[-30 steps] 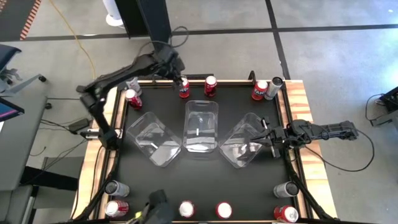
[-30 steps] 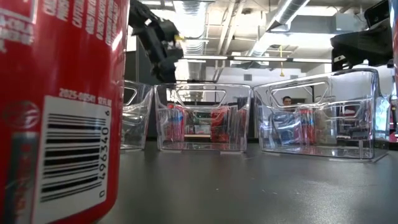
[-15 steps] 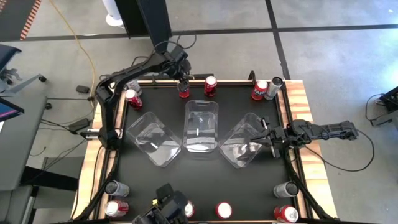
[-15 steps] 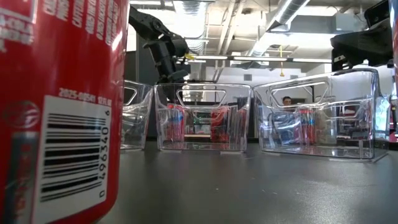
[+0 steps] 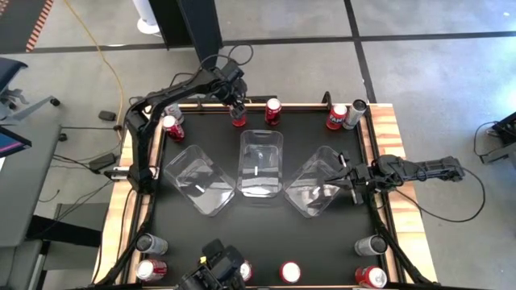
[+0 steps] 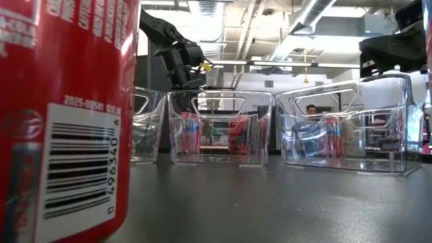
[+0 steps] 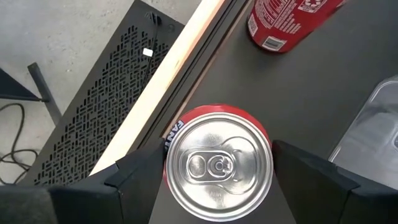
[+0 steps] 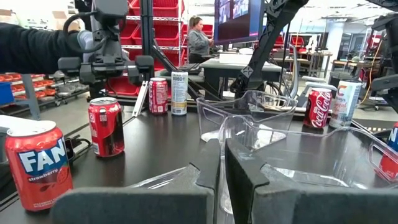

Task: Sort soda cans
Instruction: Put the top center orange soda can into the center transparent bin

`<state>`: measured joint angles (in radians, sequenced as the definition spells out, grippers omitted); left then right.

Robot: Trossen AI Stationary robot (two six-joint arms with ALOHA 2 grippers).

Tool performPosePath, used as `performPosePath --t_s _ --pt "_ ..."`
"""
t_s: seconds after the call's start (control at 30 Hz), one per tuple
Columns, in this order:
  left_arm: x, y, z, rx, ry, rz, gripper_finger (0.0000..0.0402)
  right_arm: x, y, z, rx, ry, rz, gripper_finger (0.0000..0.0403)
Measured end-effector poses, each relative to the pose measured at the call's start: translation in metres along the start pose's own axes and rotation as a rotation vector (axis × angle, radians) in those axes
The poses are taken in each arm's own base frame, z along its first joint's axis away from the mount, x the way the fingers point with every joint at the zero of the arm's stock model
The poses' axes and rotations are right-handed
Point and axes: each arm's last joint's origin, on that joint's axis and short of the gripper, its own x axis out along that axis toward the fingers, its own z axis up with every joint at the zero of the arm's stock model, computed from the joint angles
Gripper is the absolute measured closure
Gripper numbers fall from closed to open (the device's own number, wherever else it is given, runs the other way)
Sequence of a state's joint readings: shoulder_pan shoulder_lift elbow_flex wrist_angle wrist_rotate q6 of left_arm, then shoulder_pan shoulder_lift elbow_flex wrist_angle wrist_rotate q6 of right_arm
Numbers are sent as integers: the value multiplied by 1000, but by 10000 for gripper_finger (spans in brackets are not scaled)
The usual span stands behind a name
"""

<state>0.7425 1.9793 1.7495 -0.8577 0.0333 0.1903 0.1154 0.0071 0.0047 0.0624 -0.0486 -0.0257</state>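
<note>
The black table [image 5: 266, 225] is the biggest thing here, with a wooden edge going around it. Three clear bins [image 5: 261, 163] are sitting in a row across its middle. The soda cans are standing around the outside: some along the far edge, some along the near edge, and some in the corners.

The left arm is reaching out to the far edge of the table. The left gripper [image 5: 236, 105] is down around one red can [image 7: 217, 163] there. In the left wrist view the two dark fingers [image 7: 140, 171] are standing wide apart, one on each side of the can's silver top, and the can is sitting in the gap between them. The fingers are squeezing it, so the gripper is holding the can. The can is standing straight up, so its long way is pointing up at the gripper, and it is straight below. To lift it, the gripper likely needs only to go up. Another red can [image 5: 273, 111] is standing just beside it. The left arm is much nearer to this can than the right arm.

The right gripper [image 5: 348, 179] is waiting on the right side of the table. Its fingers are shut and empty, by the right bin [image 5: 316, 184].
</note>
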Motion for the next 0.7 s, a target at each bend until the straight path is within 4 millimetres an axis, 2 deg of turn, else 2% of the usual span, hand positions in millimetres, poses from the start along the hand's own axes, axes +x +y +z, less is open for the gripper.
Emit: performPosePath --t_s 0.7 --pt "11 -8 3 4 -43 -52 114 0 0 0 18 0 0 359"
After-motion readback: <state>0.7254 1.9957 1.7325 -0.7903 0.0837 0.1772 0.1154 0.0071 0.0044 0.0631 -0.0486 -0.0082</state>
